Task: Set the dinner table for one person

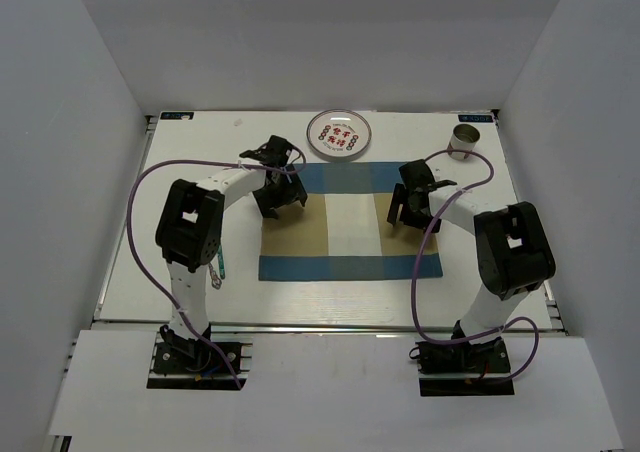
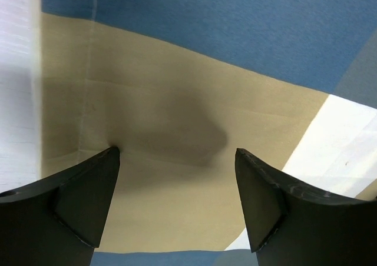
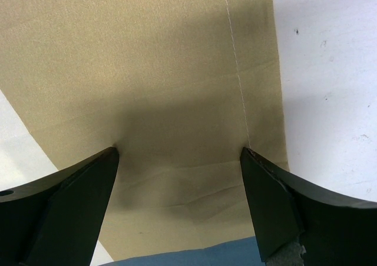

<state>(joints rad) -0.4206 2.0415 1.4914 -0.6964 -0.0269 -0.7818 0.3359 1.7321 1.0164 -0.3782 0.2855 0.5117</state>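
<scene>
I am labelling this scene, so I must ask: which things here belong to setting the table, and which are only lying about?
Belong to the job: dinner table, checked placemat, patterned plate, metal cup.
Only lying about: purple cables; a thin green-tipped thing beside the left arm, too small to identify.

Red characters on the plate [image 1: 339, 134] and blue labels [image 1: 175, 116] on the dinner table [image 1: 300, 298] are unreadably small.

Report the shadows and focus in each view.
Top external: soft even light, sharp, barely any shadow. Left wrist: dark soft-edged shadow on the placemat ahead of the left claw. Right wrist: broader shadow ahead of the right claw; stitching sharp.
</scene>
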